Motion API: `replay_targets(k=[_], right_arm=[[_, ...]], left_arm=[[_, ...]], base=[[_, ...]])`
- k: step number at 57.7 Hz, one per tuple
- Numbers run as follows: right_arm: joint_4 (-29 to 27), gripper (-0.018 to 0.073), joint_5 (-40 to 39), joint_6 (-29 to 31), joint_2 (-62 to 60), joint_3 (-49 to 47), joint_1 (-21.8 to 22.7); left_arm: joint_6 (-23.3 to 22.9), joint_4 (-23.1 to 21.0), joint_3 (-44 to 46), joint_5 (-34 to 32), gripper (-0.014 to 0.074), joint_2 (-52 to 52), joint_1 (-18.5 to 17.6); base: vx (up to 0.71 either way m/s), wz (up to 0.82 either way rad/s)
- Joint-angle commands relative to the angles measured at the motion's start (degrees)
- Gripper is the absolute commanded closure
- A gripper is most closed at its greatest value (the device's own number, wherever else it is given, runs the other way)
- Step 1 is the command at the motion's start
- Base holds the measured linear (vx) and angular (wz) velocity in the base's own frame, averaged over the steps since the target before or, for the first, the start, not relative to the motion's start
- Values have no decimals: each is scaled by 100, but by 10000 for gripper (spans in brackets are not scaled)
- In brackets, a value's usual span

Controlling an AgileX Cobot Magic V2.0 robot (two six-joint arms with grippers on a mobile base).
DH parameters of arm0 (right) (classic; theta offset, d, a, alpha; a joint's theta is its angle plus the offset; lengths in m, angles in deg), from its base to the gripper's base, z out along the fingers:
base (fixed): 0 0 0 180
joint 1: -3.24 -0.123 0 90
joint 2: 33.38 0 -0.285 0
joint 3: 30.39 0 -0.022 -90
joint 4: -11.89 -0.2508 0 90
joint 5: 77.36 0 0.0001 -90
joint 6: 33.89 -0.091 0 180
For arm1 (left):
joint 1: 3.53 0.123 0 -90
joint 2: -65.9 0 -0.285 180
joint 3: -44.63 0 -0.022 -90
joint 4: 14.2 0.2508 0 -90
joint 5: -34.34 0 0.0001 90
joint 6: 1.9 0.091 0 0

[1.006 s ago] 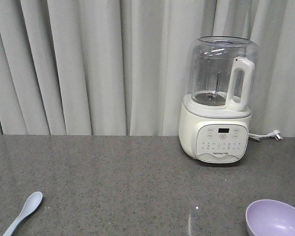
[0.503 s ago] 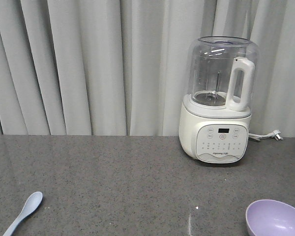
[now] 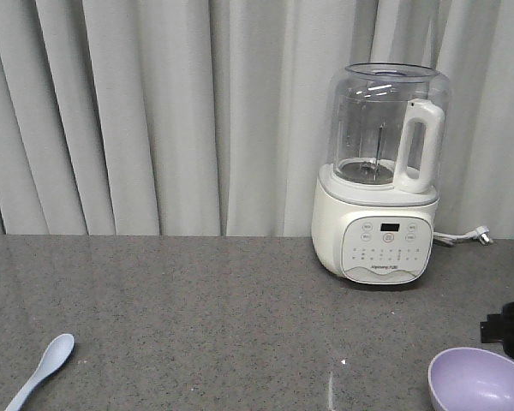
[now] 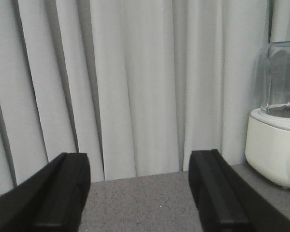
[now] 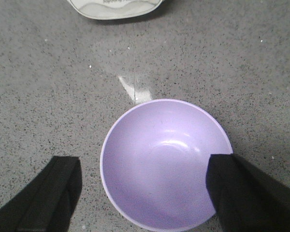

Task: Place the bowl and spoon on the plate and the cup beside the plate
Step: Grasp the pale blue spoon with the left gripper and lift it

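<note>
The lavender bowl (image 5: 164, 162) sits upright and empty on the grey speckled counter, cut off by the lower right corner of the front view (image 3: 475, 381). My right gripper (image 5: 142, 166) hangs open above it. One finger is left of the bowl, the other over its right rim. The pale blue spoon (image 3: 43, 368) lies at the lower left of the front view, scoop pointing away. My left gripper (image 4: 139, 162) is open and level, with only counter and curtain between its fingers. The plate and the cup are out of view.
A white blender (image 3: 384, 175) with a clear jug stands at the back right, its cord and plug (image 3: 471, 234) trailing to the right. A grey curtain (image 3: 154, 111) closes off the back. A black part of my right arm (image 3: 507, 330) shows above the bowl.
A black part of my right arm has come into the front view at the right edge, just above the bowl. The spoon and bowl have not moved.
</note>
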Motion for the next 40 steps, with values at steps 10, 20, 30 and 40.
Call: replay_targets(k=[10, 20, 30, 40], right_arm=[[105, -5, 343, 202, 762, -1023, 514], [93, -5, 291, 338, 804, -1029, 1267], [62, -5, 204, 391, 823, -1029, 1352], [24, -5, 119, 451, 839, -1029, 1340]], left_arm=[[-5, -17, 255, 835, 34, 107, -7], [-20, 46, 932, 2099, 34, 884, 8], [-761, 643, 2028, 3456, 35, 2083, 392], [-1008, 1005, 2796, 4273, 38, 3289, 766]], base=[[0, 0], [0, 0], [0, 0], [0, 0]])
